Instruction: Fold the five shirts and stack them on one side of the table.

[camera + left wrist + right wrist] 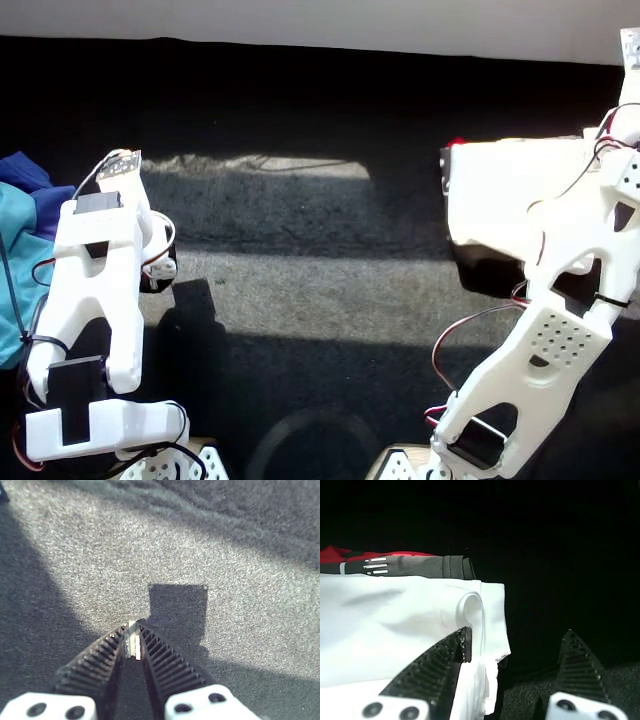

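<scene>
Left claw (132,639) is pinched shut, toothed tips meeting, hanging just above the dark tabletop (300,290) where a band of sunlight crosses it and the claw's shadow falls just ahead. At that arm's outer side, against the tabletop's left edge, sits a rumpled heap: a blue shirt (25,175) on the far side, a teal shirt (12,270) nearer.

Over on the right, a folded white shirt (500,195) lies flat, and the right arm leans across it. Right claw (517,631) is spread wide: one finger (445,660) sits over the white shirt's corner, the other finger (577,662) stands off the cloth, over the tabletop. I cannot tell whether the first finger touches the cloth. Past the white shirt's far edge a black shirt (420,565) with small white stripes peeks out, and a red shirt (335,554) shows beside it.
</scene>
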Tool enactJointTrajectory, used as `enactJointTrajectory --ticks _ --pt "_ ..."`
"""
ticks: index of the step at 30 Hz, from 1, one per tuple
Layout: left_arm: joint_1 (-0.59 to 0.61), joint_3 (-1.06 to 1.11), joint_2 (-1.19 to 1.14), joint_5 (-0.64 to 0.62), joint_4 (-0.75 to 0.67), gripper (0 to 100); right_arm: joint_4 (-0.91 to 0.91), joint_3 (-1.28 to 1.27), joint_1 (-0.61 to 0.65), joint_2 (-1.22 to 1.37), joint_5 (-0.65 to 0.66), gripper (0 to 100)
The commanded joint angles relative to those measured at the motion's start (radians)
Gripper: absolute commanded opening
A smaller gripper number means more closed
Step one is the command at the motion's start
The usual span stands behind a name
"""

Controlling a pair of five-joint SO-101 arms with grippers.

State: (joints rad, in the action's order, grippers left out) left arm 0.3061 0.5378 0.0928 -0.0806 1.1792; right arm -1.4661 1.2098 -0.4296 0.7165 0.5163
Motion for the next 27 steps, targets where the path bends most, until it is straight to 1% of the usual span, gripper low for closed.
enactJointTrajectory --ticks 1,4,6,8,13,15,18,20,22,25,27 --pt "0.025 -0.012 0.047 0.002 -0.002 1 -0.076 0.097 -0.004 -0.016 -0.095 23.9" --pt "0.079 -0.012 0.104 0.002 -0.005 1 -0.180 0.199 0.013 -0.015 -0.186 8.7" --pt "0.136 -0.022 0.165 0.003 -0.002 1 -0.249 0.277 0.028 -0.015 -0.219 0.3" --pt "0.216 -0.042 0.226 0.009 -0.002 1 -0.300 0.344 0.051 -0.015 -0.224 2.6" --pt "0.400 -0.145 0.272 0.180 -0.008 2 -0.300 0.381 0.064 -0.016 -0.224 7.4" --pt "0.467 -0.186 0.251 0.226 -0.009 6 -0.302 0.381 0.064 -0.021 -0.224 8.0" --pt "0.555 -0.240 0.173 0.308 -0.002 16 -0.302 0.346 0.062 -0.074 -0.224 8.0" --pt "0.607 -0.259 0.111 0.333 0.020 20 -0.302 0.272 0.062 -0.145 -0.224 8.0" --pt "0.657 -0.285 0.062 0.334 0.069 21 -0.302 0.147 0.077 -0.240 -0.224 8.0" --pt "0.714 -0.331 0.016 0.334 0.176 21 -0.300 -0.104 0.119 -0.406 -0.224 8.0" --pt "0.743 -0.357 -0.002 0.334 0.222 21 -0.298 -0.277 0.162 -0.515 -0.221 8.0"
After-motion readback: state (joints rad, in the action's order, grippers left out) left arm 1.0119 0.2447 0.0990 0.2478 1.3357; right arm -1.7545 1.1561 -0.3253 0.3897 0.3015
